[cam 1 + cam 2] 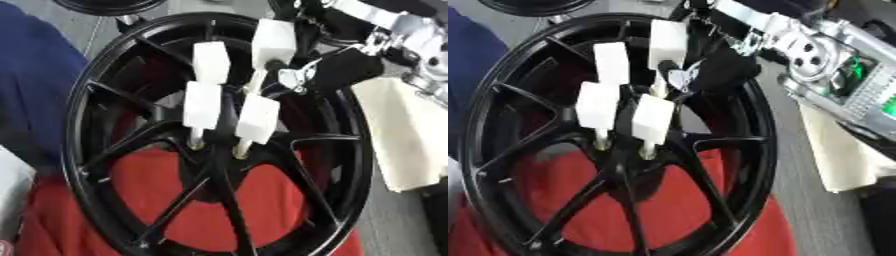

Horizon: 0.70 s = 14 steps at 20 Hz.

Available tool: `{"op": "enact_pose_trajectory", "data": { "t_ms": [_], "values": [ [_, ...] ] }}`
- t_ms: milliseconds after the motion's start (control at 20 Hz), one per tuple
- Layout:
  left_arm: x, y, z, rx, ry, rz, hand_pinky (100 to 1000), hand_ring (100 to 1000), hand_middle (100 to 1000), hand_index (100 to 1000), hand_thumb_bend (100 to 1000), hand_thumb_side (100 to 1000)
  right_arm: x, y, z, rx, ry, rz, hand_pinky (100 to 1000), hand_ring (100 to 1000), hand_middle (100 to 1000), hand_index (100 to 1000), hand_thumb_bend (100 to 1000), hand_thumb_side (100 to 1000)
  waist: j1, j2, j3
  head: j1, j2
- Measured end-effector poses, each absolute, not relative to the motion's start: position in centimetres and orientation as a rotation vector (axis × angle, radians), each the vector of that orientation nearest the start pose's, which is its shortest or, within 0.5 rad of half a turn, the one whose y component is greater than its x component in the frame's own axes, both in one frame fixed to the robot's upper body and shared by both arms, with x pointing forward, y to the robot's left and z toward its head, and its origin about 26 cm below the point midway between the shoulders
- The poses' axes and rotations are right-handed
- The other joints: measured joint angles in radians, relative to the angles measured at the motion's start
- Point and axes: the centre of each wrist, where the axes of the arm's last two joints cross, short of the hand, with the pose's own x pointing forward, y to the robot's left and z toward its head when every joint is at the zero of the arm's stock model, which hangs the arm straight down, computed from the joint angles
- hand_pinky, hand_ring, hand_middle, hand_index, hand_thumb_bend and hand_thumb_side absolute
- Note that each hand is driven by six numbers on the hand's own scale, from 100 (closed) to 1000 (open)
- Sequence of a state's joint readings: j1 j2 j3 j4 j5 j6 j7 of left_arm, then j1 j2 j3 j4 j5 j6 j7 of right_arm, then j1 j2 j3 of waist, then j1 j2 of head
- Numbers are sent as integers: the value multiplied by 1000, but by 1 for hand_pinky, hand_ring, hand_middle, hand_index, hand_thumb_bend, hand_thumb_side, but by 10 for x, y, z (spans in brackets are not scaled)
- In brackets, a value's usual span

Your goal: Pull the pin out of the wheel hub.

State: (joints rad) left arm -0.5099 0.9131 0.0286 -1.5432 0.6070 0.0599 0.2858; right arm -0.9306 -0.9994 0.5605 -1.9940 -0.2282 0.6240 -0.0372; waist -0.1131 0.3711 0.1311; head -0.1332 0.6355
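Left eye view — red cloth [175, 200], grey floor [398, 220]

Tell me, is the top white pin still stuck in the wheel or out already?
Still in. The top white pin has its thin stem reaching down into the wheel hub, with the right hand at its stem.

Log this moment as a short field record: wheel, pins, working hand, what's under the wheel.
wheel: black spoked wheel, hub facing the camera
pins: four white-capped pins standing in the hub
right hand: right hand in from upper right, at the stem of the upper-right pin; grip unclear
left hand: not in view
underneath: red cloth
beside: cream cloth right of the rim
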Motion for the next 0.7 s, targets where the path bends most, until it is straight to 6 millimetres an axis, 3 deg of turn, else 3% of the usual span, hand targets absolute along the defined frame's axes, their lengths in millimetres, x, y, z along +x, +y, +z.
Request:
{"op": "enact_pose_trajectory", "data": {
  "t_ms": [350, 500, 700],
  "values": [
    [350, 406, 277, 378, -2034, 9, 848, 847, 805, 808, 306, 895, 294, -223, 338, -552, -1870, 928, 632, 588, 373, 474, 100, 191, 8, -14, -6, 4, -25],
    [349, 408, 277, 381, -2036, 23, 848, 847, 805, 808, 307, 893, 293, -249, 343, -623, -1928, 701, 630, 587, 377, 477, 100, 173, 17, -14, -14, 4, -26],
    [346, 413, 274, 397, -2040, 55, 848, 840, 805, 808, 306, 892, 291, -298, 345, -798, -1941, 302, 641, 596, 393, 494, 100, 159, 27, -13, -24, 8, -26]
  ]
}}
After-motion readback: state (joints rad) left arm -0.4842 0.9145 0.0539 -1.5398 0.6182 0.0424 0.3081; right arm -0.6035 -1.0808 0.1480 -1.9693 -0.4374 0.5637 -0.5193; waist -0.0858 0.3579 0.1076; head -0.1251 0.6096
